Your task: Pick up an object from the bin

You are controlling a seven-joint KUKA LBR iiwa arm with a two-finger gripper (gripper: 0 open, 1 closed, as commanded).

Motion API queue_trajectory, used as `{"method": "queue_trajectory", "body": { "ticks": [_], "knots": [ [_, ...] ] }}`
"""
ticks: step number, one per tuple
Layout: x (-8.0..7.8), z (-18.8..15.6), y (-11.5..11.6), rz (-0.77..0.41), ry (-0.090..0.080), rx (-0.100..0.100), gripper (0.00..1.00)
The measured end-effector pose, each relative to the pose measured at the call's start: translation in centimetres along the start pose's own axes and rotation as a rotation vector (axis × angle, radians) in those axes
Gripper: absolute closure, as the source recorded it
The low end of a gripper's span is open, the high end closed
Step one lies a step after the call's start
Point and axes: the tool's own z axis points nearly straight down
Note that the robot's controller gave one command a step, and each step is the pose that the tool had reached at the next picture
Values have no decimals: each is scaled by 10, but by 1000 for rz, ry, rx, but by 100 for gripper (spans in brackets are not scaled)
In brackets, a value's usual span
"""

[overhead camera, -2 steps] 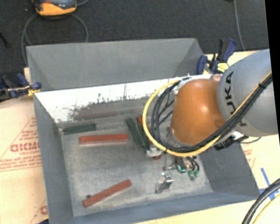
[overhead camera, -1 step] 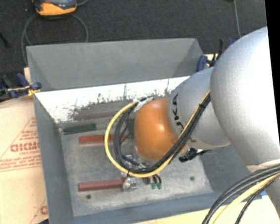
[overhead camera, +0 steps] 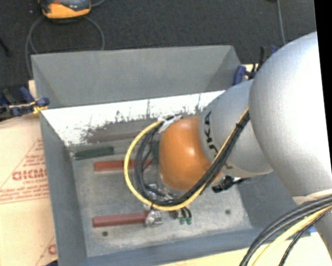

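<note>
Camera view, looking down: the arm comes in from 3 o'clock and its orange cover (overhead camera: 180,154) hangs over the middle of the grey bin (overhead camera: 62,187). Below it, toward 6 o'clock on the bin floor, the gripper (overhead camera: 153,217) sits low, right at the 3 o'clock end of a reddish-brown bar (overhead camera: 117,221) that lies flat and points to 9 o'clock. Whether the gripper is wide or narrow I cannot tell, as the wrist and cables hide it. A small green piece (overhead camera: 184,218) lies just beside it at 3 o'clock. A second red bar (overhead camera: 113,164) and a dark green bar (overhead camera: 94,153) lie well apart, near 10 o'clock.

To my eye the near bar's end is the likely catch. Doing it well means closing across the bar's narrow width, not along it, and keeping off the green piece. The lift should go straight up, so the long free end does not droop and slip out.
</note>
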Motion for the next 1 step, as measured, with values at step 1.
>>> {"method": "queue_trajectory", "body": {
  "ticks": [1],
  "knots": [
    [-6,-143,25,-18,3,1,100]
  ]
}}
